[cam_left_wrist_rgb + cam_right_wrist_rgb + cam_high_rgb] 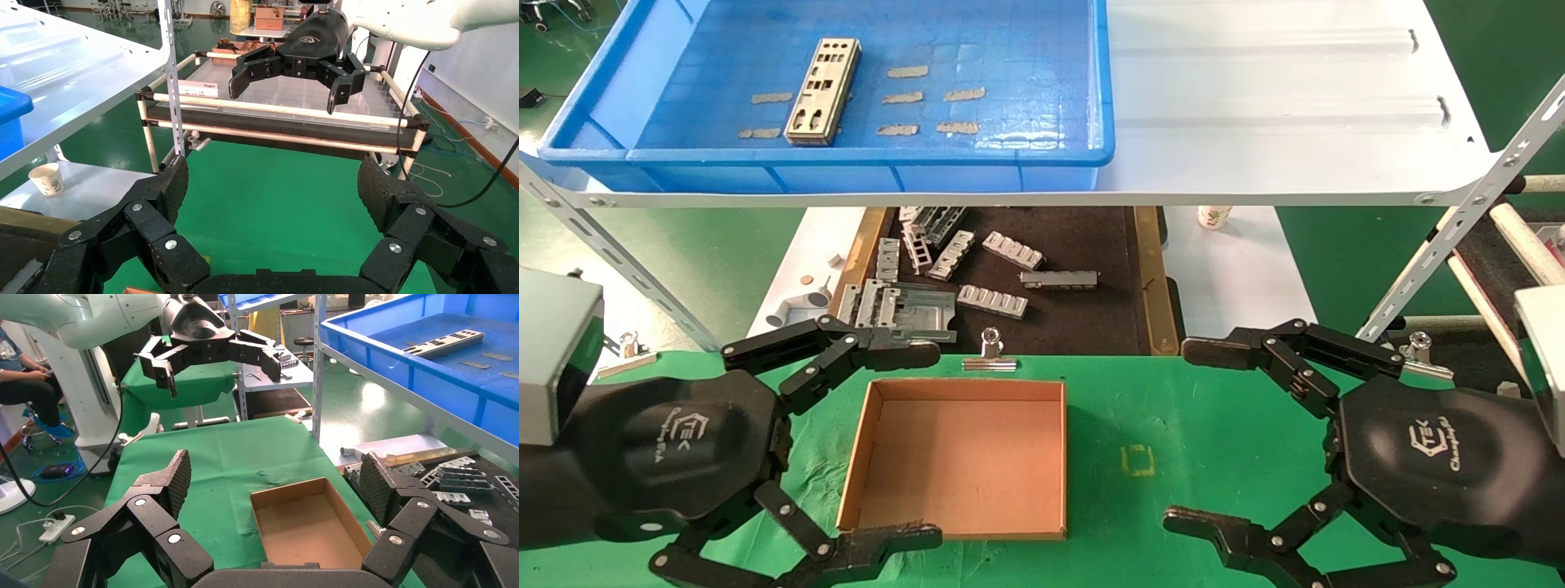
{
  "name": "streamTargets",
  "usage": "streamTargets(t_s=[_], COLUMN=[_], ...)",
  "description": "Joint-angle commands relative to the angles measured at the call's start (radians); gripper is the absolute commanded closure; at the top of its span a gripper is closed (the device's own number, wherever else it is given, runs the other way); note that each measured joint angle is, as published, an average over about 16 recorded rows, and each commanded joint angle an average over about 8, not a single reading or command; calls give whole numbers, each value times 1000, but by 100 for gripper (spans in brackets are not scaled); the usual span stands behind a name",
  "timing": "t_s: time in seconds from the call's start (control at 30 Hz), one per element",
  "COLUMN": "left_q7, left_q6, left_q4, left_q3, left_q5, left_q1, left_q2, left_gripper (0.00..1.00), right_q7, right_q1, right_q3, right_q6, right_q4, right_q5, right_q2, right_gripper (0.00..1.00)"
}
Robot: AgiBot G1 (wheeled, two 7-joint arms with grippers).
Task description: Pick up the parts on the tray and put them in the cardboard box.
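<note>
One silver-grey punched part point(818, 91) lies flat in the blue tray point(1042, 153) on the raised white shelf, left of the tray's middle; in the right wrist view the part point(451, 343) shows inside the tray point(428, 386). The empty cardboard box point(960, 457) sits on the green cloth between both arms; the right wrist view shows the box point(306, 523) too. My left gripper point(923, 445) hangs open at the box's left side, holding nothing. My right gripper point(1193, 433) is open to the box's right, empty.
Beige tape scraps point(928, 98) dot the tray floor. Below the shelf a dark brown-rimmed tray point(1148, 278) holds several ribbed grey brackets point(993, 300). A binder clip point(990, 353) sits at the box's far edge. Slanted shelf struts point(1459, 229) and a roller rack stand right.
</note>
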Motion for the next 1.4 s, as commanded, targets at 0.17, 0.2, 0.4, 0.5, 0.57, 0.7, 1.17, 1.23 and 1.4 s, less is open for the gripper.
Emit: streamTargets(t_s=[0.17, 0.2, 0.4, 0.5, 0.57, 0.7, 1.17, 1.23, 1.4], left_q7=[0, 0, 0, 0, 0, 0, -13, -16, -13], left_q6=[0, 0, 0, 0, 0, 0, -149, -202, -336], left_q4=[0, 0, 0, 0, 0, 0, 58, 87, 205], left_q3=[0, 0, 0, 0, 0, 0, -10, -6, 22], left_q5=[0, 0, 0, 0, 0, 0, 42, 71, 174], left_q1=[0, 0, 0, 0, 0, 0, -81, -119, -233], left_q2=[0, 0, 0, 0, 0, 0, 60, 85, 158], left_gripper=[0, 0, 0, 0, 0, 0, 0, 0, 0], right_q7=[0, 0, 0, 0, 0, 0, 0, 0, 0], right_q1=[0, 0, 0, 0, 0, 0, 0, 0, 0], right_q3=[0, 0, 0, 0, 0, 0, 0, 0, 0], right_q6=[0, 0, 0, 0, 0, 0, 0, 0, 0], right_q4=[0, 0, 0, 0, 0, 0, 0, 0, 0], right_q5=[0, 0, 0, 0, 0, 0, 0, 0, 0], right_q2=[0, 0, 0, 0, 0, 0, 0, 0, 0], right_gripper=[0, 0, 0, 3, 17, 64, 100, 100, 100])
